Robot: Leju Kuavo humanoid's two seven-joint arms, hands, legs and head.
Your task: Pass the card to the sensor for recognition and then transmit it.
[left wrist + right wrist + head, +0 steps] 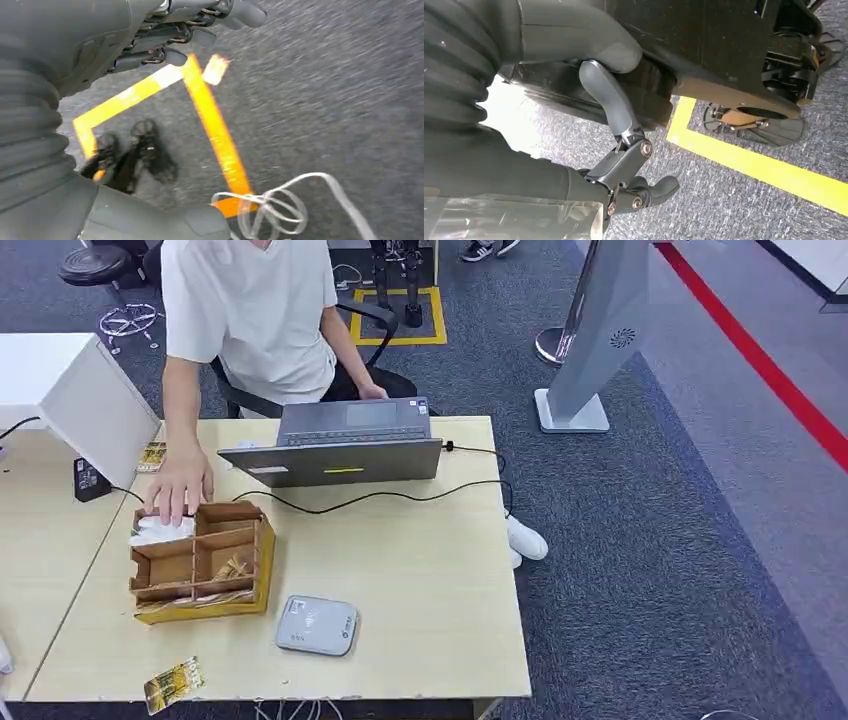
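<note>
Head view: a light wooden table [420, 580] on dark grey carpet. The card [172, 684] lies flat at the near-left corner of the table, close to the front edge and slightly skewed to it; it is a small rectangle with a glossy gold-and-yellow patterned face that catches the light, its print too small to read. The sensor [317, 625], a flat pale-grey pad with rounded corners and faint marks on top, lies to the right of the card, apart from it and just off the near-right corner of the wooden organizer [203, 562]. The organizer is an open box divided into compartments; one near compartment holds small gold items that cannot be identified. A person [255, 315] in a white shirt sits on the far side, one hand [179, 487] resting on a white object [160, 531] in the far-left compartment. A grey laptop [345, 445] stands open behind the organizer, a black cable [400, 495] trailing across the table from it.

Left wrist view: the left hand [190, 30] hangs over the carpet and yellow floor tape [215, 130], blurred; its dark fingers are loosely curled and hold nothing.

Right wrist view: the right hand [629, 165] also hangs above the carpet, fingers bent inward around no object.
</note>
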